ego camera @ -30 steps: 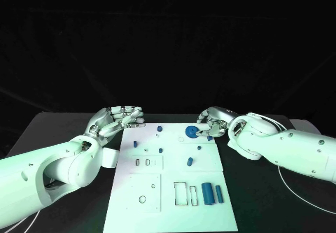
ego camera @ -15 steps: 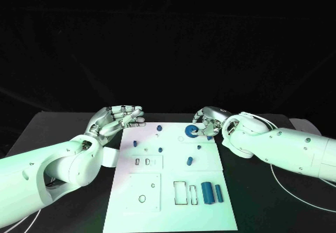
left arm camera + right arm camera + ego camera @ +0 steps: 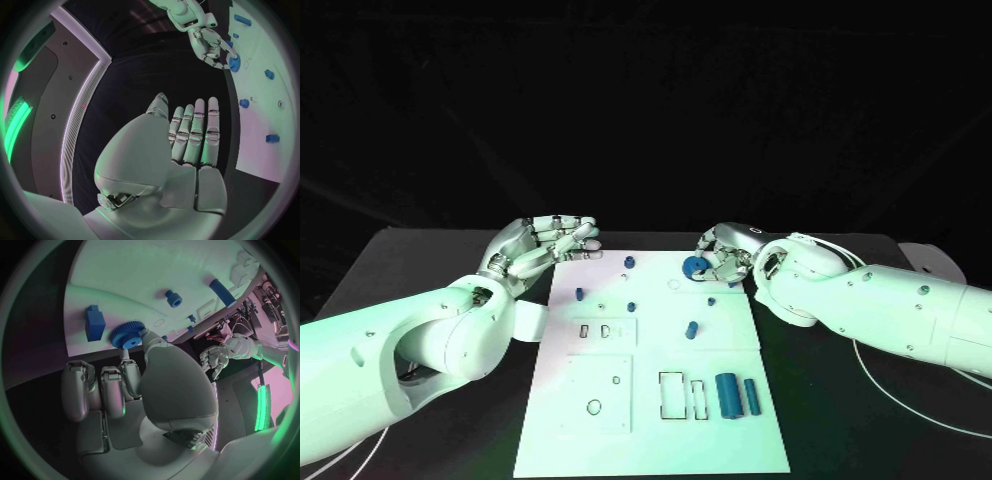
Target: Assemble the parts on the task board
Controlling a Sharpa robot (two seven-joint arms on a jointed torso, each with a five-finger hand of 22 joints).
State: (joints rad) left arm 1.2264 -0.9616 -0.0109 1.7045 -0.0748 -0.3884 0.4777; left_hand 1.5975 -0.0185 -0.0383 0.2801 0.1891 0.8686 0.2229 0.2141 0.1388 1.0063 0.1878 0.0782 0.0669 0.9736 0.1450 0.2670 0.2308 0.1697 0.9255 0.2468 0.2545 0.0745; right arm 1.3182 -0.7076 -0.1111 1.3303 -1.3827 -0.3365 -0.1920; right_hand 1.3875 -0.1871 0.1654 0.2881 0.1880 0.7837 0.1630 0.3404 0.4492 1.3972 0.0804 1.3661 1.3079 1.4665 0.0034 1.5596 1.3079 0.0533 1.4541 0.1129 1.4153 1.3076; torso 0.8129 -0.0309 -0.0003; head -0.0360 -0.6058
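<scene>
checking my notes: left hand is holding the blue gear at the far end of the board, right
Not quite: the right hand is about to grip the blue gear at the board's far end, as the head view shows. The left hand is empty.

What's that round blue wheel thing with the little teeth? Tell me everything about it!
It is a small blue gear, round, with fine teeth all around its rim and a raised hub with a hole in the middle. It looks like matte plastic. It sits at the far right part of the white task board, lying flat. The right hand is about to grip it: in the right wrist view a fingertip presses on the gear's edge. A small blue block lies close beside it.
</scene>
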